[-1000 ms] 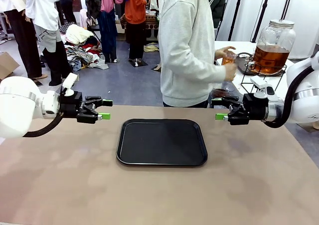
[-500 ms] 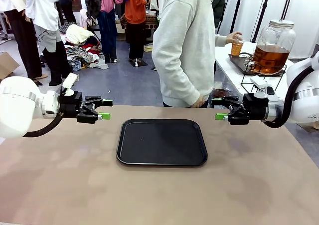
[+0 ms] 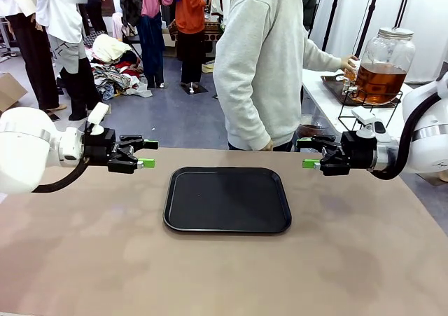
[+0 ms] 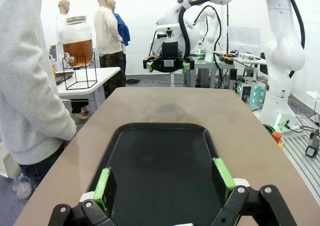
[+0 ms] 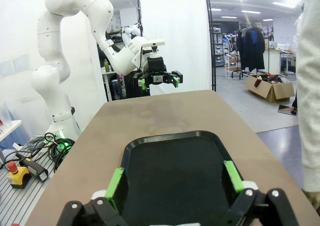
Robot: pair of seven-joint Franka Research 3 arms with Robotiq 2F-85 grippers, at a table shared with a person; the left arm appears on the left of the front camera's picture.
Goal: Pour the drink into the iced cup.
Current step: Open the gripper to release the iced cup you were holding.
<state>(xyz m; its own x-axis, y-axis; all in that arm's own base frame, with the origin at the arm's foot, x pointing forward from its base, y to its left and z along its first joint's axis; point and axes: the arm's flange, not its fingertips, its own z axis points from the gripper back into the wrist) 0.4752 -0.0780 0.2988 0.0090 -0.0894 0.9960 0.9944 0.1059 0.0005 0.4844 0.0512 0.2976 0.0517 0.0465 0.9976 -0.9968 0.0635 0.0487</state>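
Front: left gripper (image 3: pixel 148 154) and right gripper (image 3: pixel 306 153) both spread wide, empty, flanking the bare black tray (image 3: pixel 227 199). The drink (image 3: pixel 379 82) sits in an upright jar (image 3: pixel 383 64) on a side table, person's hand (image 3: pixel 348 64) at it. Risk: nothing here to pour yet; any early reach is wasted. Left wrist: jar (image 4: pixel 77 39) upright on its wire stand, long axis vertical. Right wrist: own fingers (image 5: pixel 114 182) apart over the tray (image 5: pixel 175 173).

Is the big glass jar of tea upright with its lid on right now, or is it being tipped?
Upright and lidded. The glass jar stands on its wire stand on the side table, metal lid on top, amber drink level inside.
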